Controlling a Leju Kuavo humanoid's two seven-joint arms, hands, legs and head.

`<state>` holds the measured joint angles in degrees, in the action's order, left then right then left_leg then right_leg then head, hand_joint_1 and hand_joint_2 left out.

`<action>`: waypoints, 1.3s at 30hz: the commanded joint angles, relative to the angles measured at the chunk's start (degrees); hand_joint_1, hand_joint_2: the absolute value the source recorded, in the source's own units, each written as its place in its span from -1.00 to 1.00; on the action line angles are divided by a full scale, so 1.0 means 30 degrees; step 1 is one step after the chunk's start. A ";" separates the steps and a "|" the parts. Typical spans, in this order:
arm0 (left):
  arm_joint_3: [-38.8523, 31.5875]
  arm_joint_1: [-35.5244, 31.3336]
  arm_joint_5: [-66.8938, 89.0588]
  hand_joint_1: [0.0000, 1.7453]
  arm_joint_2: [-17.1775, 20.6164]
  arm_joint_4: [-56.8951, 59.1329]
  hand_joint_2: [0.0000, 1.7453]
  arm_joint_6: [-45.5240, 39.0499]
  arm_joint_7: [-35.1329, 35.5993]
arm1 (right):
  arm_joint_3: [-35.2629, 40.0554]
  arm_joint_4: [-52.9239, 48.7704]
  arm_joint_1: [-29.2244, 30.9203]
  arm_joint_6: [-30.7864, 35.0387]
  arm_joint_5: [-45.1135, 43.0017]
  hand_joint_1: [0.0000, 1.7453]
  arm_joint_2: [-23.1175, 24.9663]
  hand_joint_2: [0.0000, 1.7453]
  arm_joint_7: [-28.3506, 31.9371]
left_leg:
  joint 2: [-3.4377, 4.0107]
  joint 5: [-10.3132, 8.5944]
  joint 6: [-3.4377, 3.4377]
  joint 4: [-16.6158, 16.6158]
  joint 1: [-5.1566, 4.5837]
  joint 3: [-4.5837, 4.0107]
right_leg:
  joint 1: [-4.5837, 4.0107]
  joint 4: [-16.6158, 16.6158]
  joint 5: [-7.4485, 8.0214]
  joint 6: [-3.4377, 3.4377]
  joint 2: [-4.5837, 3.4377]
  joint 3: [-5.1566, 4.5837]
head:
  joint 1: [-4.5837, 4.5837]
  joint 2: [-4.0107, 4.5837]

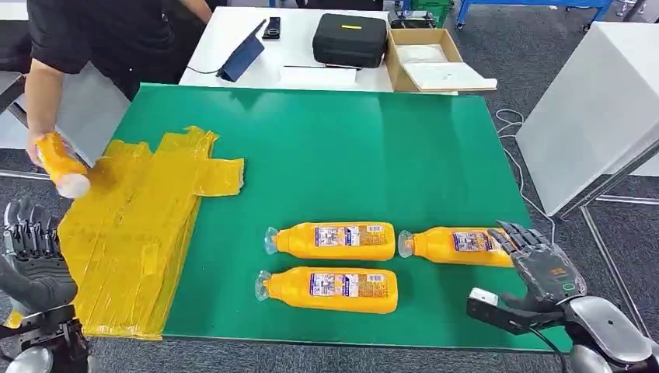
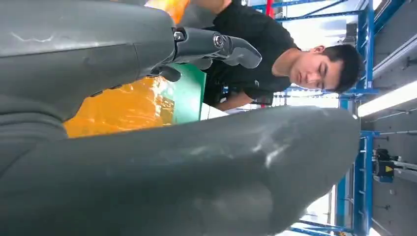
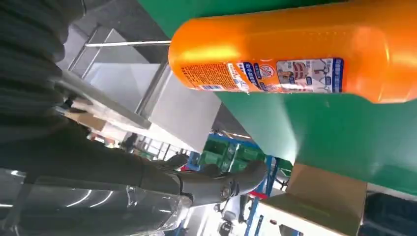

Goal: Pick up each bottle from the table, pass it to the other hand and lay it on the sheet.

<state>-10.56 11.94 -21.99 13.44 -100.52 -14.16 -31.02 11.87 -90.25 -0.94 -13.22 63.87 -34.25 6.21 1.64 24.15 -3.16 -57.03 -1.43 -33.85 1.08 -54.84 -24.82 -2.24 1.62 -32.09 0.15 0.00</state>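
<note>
Your right robot hand (image 1: 536, 268) is hovering spread, empty, touching the far right bottle (image 1: 457, 245); a glancing touch is risking rolling it off the surface (image 1: 350, 148).

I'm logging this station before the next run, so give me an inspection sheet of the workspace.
Surface: green table.
Job's things: three orange bottles lie on the table, far left one, far right one, near one; yellow sheet over the table's left edge.
Clutter: a person's hand holds a fourth bottle over the sheet.
Hands: left hand open, beside the sheet; right hand open at the far right bottle's base.
Cables: white cable on the floor.
Surroundings: white desk with black case and cardboard box.
</note>
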 commanded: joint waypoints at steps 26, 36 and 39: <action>-0.0921 0.0600 0.0568 -1.00 -0.1595 -0.0913 -1.00 0.0445 0.0472 | 0.0357 0.8673 0.5135 0.0433 0.2795 -1.00 0.4223 1.00 -0.1064 | -0.0005 0.0003 0.0109 0.0037 0.0037 0.0091 | -0.0021 0.0054 0.0023 0.0057 -0.0093 0.0080 | 0.0007 0.0000; -0.0539 -0.0092 0.0540 -1.00 -0.1408 -0.0165 -1.00 0.0722 0.0522 | -0.0326 0.9726 0.5490 0.1034 0.2868 -1.00 0.4465 1.00 -0.1529 | -0.0037 0.0001 0.0087 0.0023 0.0026 0.0074 | -0.0015 0.0035 0.0009 0.0047 -0.0047 0.0069 | 0.0000 0.0000; -0.0463 -0.0084 0.0291 -1.00 -0.1127 -0.0024 -1.00 0.0726 0.0457 | -0.0516 0.9394 0.5272 0.1083 0.2738 -1.00 0.4593 1.00 -0.1477 | -0.0046 0.0014 0.0147 0.0027 0.0042 0.0110 | -0.0022 0.0041 0.0004 0.0077 -0.0086 0.0098 | 0.0000 0.0000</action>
<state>-12.87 13.34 -20.41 10.19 -104.56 -12.20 -29.66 11.65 -66.80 12.72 -10.25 72.63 -23.69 1.70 1.58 24.13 -3.17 -57.04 -1.44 -33.83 1.08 -54.84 -24.82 -2.24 1.65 -32.08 0.15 0.00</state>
